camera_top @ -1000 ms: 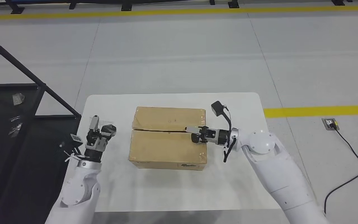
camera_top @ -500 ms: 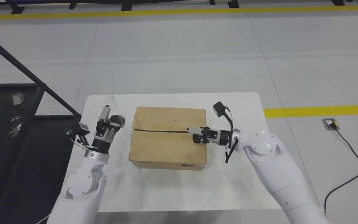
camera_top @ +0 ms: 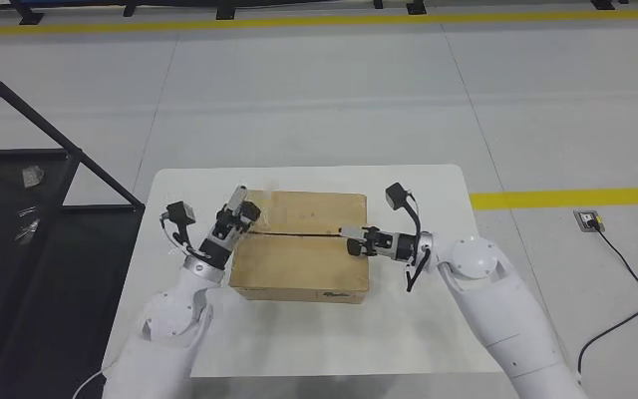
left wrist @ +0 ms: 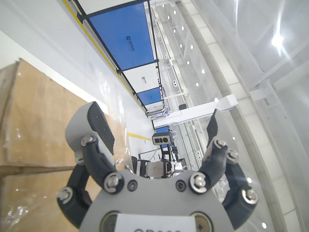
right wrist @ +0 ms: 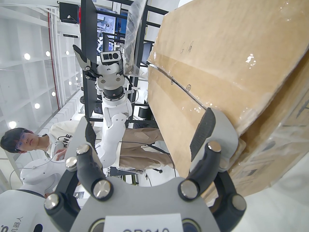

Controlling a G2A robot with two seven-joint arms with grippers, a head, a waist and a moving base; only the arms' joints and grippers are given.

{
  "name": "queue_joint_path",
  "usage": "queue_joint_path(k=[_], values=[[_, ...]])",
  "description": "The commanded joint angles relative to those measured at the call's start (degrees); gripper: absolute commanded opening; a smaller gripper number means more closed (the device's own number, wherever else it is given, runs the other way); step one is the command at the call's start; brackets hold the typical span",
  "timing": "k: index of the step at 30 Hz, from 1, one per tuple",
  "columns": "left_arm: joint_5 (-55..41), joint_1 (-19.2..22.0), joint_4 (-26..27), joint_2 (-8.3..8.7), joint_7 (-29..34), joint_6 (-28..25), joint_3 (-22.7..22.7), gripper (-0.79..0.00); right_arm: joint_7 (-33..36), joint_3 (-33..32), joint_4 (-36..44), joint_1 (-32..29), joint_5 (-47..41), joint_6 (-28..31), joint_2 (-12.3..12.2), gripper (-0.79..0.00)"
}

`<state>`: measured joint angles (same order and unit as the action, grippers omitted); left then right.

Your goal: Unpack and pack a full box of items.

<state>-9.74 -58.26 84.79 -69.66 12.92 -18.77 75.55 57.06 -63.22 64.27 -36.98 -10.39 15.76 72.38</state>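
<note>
On the white surface (camera_top: 419, 190), roughly at its ctr, sits the cardboard box (camera_top: 299, 249), flaps down and meeting along a seam (camera_top: 289, 231) that runs across the top. Contents are hidden, so unpacking looks barely begun.

The right gripper (camera_top: 347, 237) is at the box's right edge, level w/ the seam end. Its fingers are spread and hold nothing, and one pad (right wrist: 202, 131) lies just at the box-top corner. The left gripper (camera_top: 242, 202) hovers over the box's left end, tilted upward. Its fingers (left wrist: 99, 121) are also spread and empty.

A loose piece of clear plastic film is over the box's left end, close to the left gripper. Can't tell if it touches a pad.

Risks, as I judge them:
- The film may stick to a rubber pad and come along when the arm lifts.
- The right fingertip may skid on the glossy taped top instead of getting under a flap.
- Prying from one end w/ nothing bracing the other could slide the box toward the surface edge.
- Pressing too hard at the seam could fold a flap onto the contents.
</note>
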Motion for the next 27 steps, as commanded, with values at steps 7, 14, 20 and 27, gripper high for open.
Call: queue_joint_path(k=[7, 14, 20, 27], values=[[4.74, 2.23, -0.51, -0.89, 2.16, 1.36, -5.34, 0.000, 0.33, -0.33, -1.06, -0.01, -0.83, 0.94, -0.17, 0.000], [1.57, 1.81, 2.12, -0.69, 5.97, 1.22, -3.21, 0.000, 0.73, -0.61, -2.13, 0.08, -1.60, 1.85, -0.32, 0.000], [-9.62, -3.06, 9.13, 1.27, 15.43, 2.36, 9.69, 0.000, 1.18, -0.80, -3.24, 0.26, -2.27, 2.54, -0.44, 0.000], [-22.76, -9.65, 14.01, 3.50, 31.17, 6.94, 25.40, 0.000, 1.44, 0.23, -4.62, 1.21, -2.94, 2.83, -0.16, 0.000]])
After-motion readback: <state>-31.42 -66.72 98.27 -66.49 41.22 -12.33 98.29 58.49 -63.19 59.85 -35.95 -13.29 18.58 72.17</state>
